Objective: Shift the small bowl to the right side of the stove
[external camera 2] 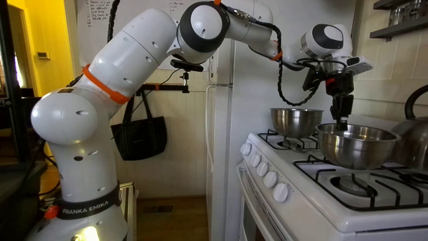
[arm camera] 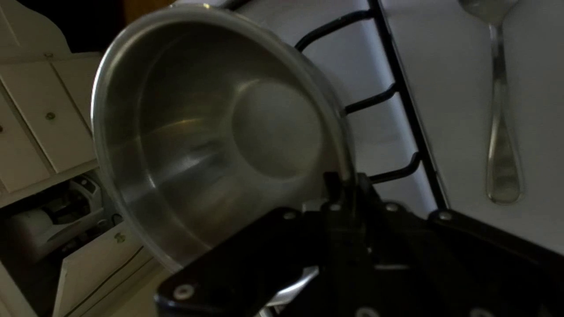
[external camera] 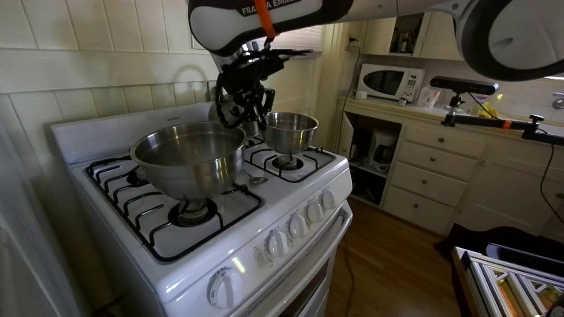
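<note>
Cream plank walls (external camera: pixel 132 22) and a brown wood floor (external camera: pixel 379 264) under dim light.

In an exterior view, white upper cupboards (external camera: pixel 440 42) show at the upper right; below, a worktop (external camera: pixel 379 102) carries a white microwave (external camera: pixel 391 82), over four drawers (external camera: pixel 440 180) and an open low cupboard (external camera: pixel 369 169) holding a coffee maker (external camera: pixel 382 149). In an exterior view, a vivid yellow wall (external camera 2: pixel 53 20) brightens the upper left, near a white board (external camera 2: pixel 93 43) bearing handwriting (external camera 2: pixel 99 10); a black bag (external camera 2: pixel 143 140) hangs left of centre, a tall white fridge (external camera 2: pixel 250 100) stands mid-frame, grey shelves (external camera 2: pixel 401 28) with jars (external camera 2: pixel 414 10) cross the upper right, and a floor vent (external camera 2: pixel 160 209) lies at lower left of centre.
</note>
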